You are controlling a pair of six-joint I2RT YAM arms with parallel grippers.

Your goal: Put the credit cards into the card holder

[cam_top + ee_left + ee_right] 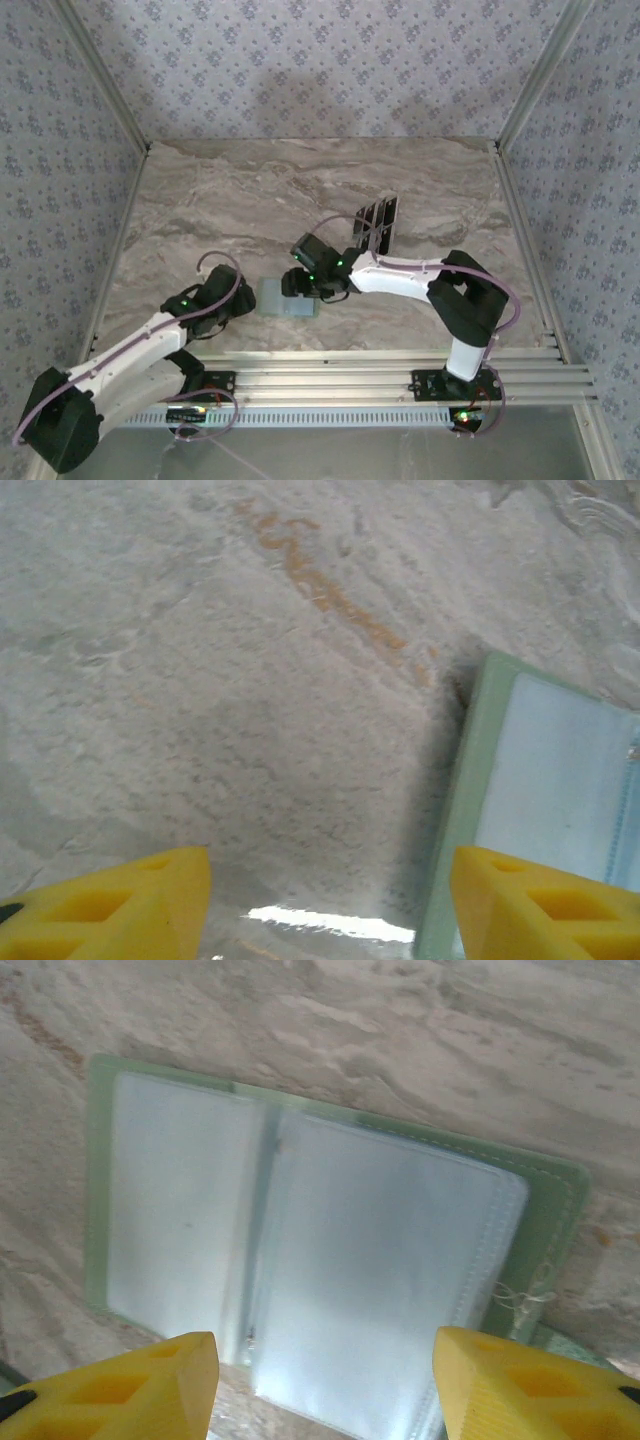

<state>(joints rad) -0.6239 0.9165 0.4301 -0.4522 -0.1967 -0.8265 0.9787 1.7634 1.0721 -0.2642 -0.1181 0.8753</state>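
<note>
L gripper (330,905), mine: fingers spread, nothing btwn them, bare marble table (250,680) below; holder (540,780) edge just by one fingertip. My R gripper (325,1385): also spread, empty, low over holder. Holder lies open flat, clear sleeves up, btwn my two grippers. Farther back, to right: cards (377,222), dark row, well apart from holder.

Sage-green card holder (320,1250); black credit cards (377,222); beige-marbled table (220,190).
</note>
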